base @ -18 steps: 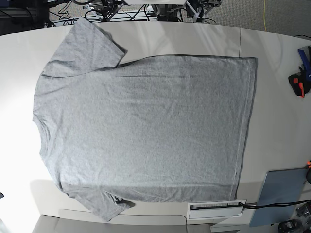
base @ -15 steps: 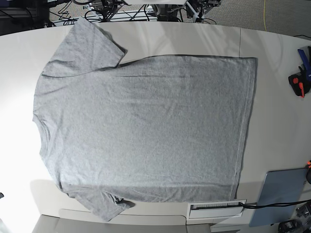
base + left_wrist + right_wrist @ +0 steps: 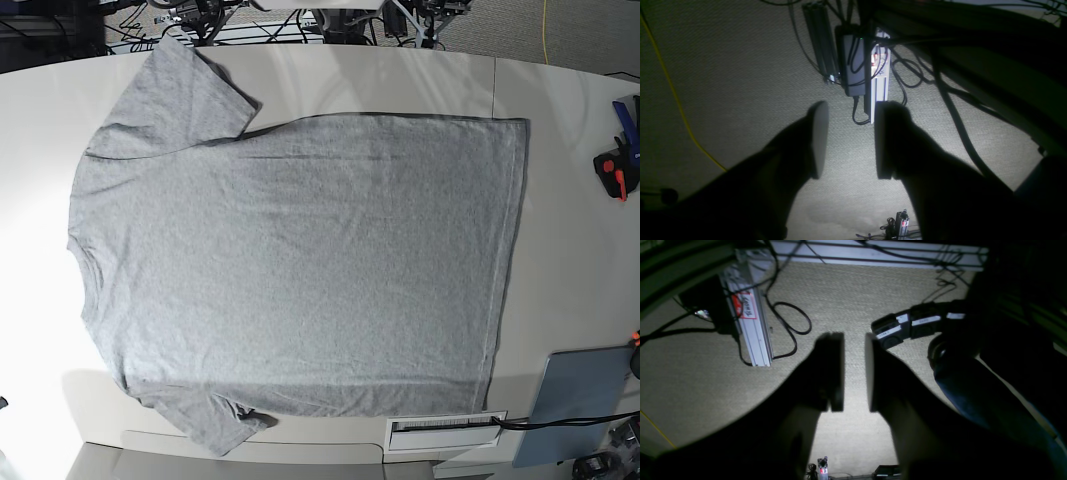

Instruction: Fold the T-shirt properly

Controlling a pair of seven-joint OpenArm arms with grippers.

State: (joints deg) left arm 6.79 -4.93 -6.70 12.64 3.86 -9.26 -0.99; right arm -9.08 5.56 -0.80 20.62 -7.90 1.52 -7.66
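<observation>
- Two grippers, neither on the cloth: the left gripper (image 3: 846,140) has its jaws well apart with nothing between them, and the right gripper (image 3: 853,371) has a narrower gap, also empty.
- Both wrist views look down at carpet (image 3: 723,83), cables and an aluminium rail (image 3: 753,333); no fabric shows near either set of fingertips, so both tools are well clear of the garment.
- Only the base view shows the T-shirt (image 3: 300,260): it lies spread flat on the white table (image 3: 570,250), plain side up, collar toward that view's left, hem toward its right, one sleeve toward the top and the other near the front edge.
- The base view in turn shows no gripper over the cloth, so jaw states come from the wrist views alone.
- Risks, as I judge them: the sleeve by the front edge is rumpled, and folding over it would trap a crease.
- A pinch that takes only the top layer would drag one ply and skew the fold.
- The grey-blue panel (image 3: 580,395) and the tools (image 3: 615,170) lie just beyond the hem; a wide sweep could catch them.
</observation>
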